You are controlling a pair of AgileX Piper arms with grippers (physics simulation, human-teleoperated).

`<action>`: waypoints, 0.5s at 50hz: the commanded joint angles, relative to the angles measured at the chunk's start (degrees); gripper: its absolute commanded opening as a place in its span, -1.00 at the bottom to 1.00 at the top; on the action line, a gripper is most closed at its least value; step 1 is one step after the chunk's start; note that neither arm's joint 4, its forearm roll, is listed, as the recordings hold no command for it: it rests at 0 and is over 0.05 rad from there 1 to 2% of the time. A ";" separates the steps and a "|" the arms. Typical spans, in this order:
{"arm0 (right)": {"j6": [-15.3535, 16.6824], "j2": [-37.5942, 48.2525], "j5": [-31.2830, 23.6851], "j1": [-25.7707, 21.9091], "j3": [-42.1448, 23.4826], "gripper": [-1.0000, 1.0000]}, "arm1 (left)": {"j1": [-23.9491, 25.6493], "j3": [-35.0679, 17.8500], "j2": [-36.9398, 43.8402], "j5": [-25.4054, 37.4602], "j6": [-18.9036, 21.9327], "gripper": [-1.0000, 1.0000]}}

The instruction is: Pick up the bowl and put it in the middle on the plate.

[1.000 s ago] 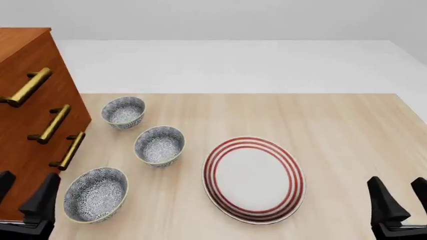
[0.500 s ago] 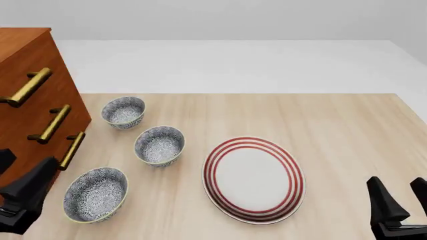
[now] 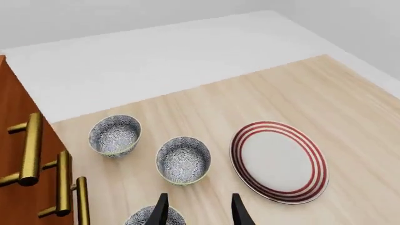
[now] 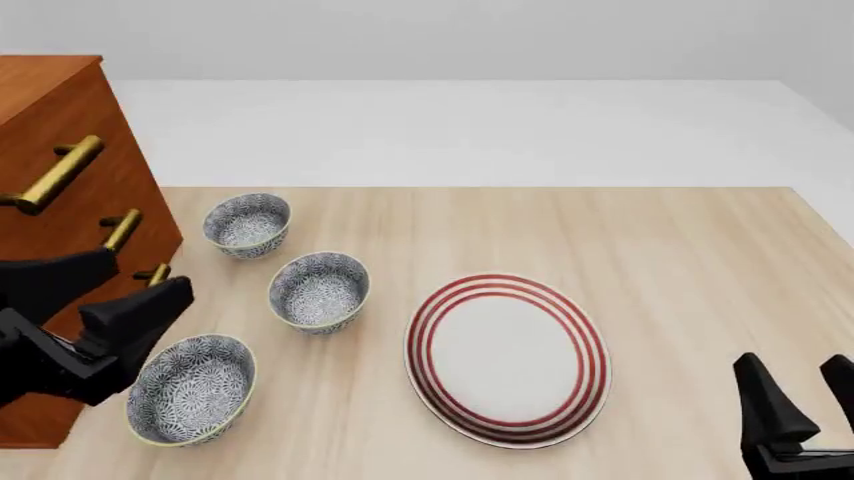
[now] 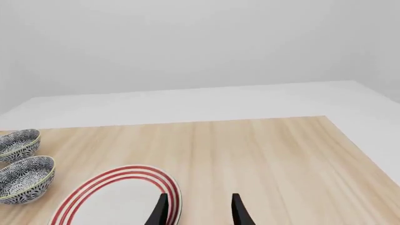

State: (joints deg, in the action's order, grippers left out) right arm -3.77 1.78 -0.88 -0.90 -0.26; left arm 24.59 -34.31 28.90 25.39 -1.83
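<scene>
The bowl (image 4: 320,290), small, deep and finely speckled, stands on the table left of the plate (image 4: 507,358), which is white with red rings. My left gripper (image 4: 150,272) hovers open to the bowl's left, above the table and in front of the cabinet, holding nothing. In the left wrist view the bowl (image 3: 183,159) lies just ahead of the left gripper (image 3: 199,196), with the plate (image 3: 278,161) beside it. My right gripper (image 4: 791,360) is open and empty at the near right, apart from the plate (image 5: 119,197). The right wrist view also shows the bowl (image 5: 25,178).
A near-identical bowl (image 4: 247,222) sits farther back, and a wider floral bowl (image 4: 191,388) sits nearer, under the left gripper's fingers. A wooden cabinet (image 4: 54,150) with brass handles stands along the table's left side.
My left gripper has risen from the near left corner and swung forward and right toward the bowls. The right gripper and all dishes have stayed put.
</scene>
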 commanded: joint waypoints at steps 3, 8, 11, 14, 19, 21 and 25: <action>-0.03 -0.34 -0.41 -0.01 -0.05 1.00 | -0.55 -4.27 10.16 1.41 3.48 1.00; 0.13 0.10 0.30 -0.02 0.11 1.00 | 0.93 -4.77 12.88 0.35 5.16 1.00; -0.23 0.36 0.23 0.00 0.03 1.00 | 1.45 -4.98 15.26 0.24 6.84 1.00; 0.15 -0.59 -0.62 -0.02 -0.15 1.00 | 1.51 -5.44 17.31 -0.14 7.87 1.00; 0.13 -0.40 -0.44 -0.03 -0.14 1.00 | 1.53 -6.04 21.15 -1.18 9.27 1.00; 0.03 -0.16 -0.18 -0.02 -0.06 1.00 | 1.36 -6.00 22.42 -1.63 9.79 1.00; 0.13 -0.20 -0.13 -0.03 -0.03 1.00 | 2.06 -6.08 24.88 -2.25 10.71 1.00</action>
State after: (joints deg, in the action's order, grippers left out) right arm -3.77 1.72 -0.95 -0.92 -0.28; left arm 26.00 -39.52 47.39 24.44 6.14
